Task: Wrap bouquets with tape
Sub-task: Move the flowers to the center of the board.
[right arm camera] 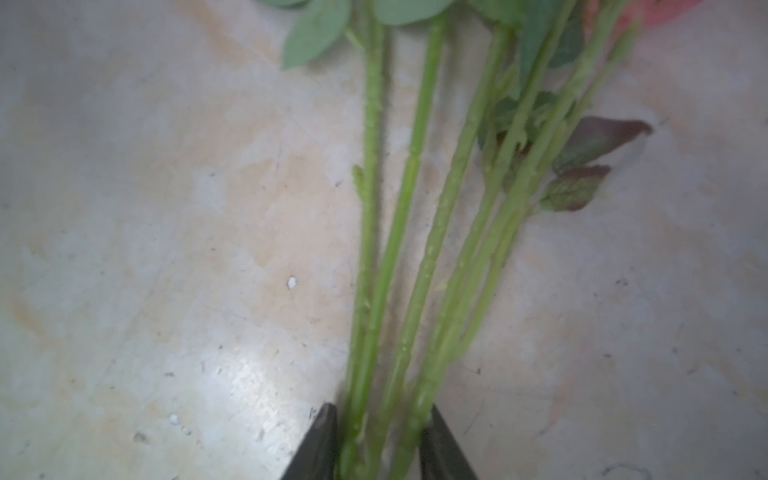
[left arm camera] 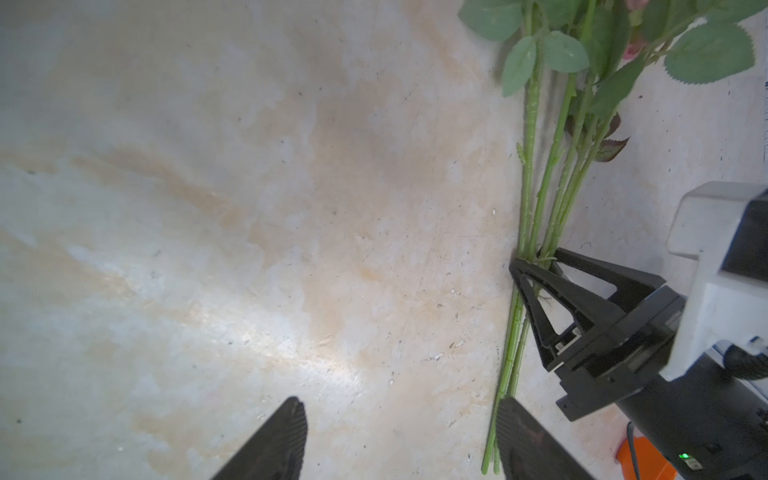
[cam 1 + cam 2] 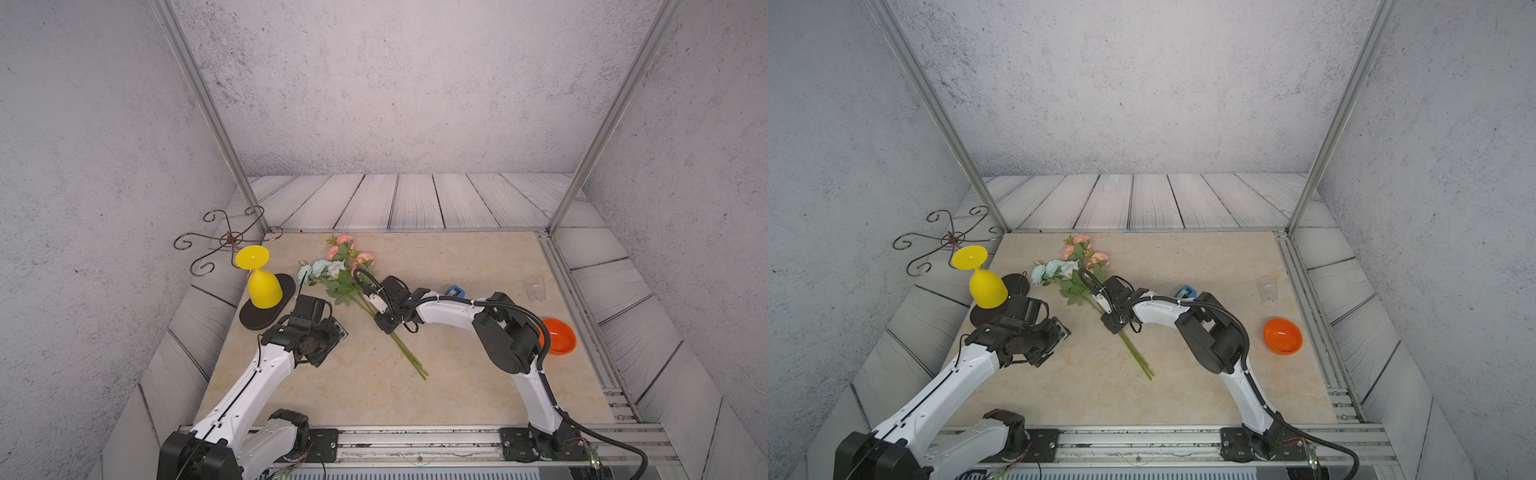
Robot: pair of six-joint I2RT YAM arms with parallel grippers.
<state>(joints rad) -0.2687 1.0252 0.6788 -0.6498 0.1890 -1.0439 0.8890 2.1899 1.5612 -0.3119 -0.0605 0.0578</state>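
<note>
Behind right arm (image 3: 449,311), tape (image 3: 455,289), orange bowl (image 3: 559,336) nearby

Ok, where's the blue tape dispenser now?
In both top views the blue plastic tape dispenser peeks out behind the right arm's white forearm, between the pink-and-blue bouquet and the clear plastic cup.

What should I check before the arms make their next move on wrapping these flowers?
1. Right gripper shut on the bouquet stems: ok.
2. Every stem between its jaws: cannot tell.
3. Left gripper open and empty: ok.
4. Free tape end at the blue tape dispenser, half hidden behind the right arm: cannot tell.
5. Tape around the stems: not ok, none visible.
</note>
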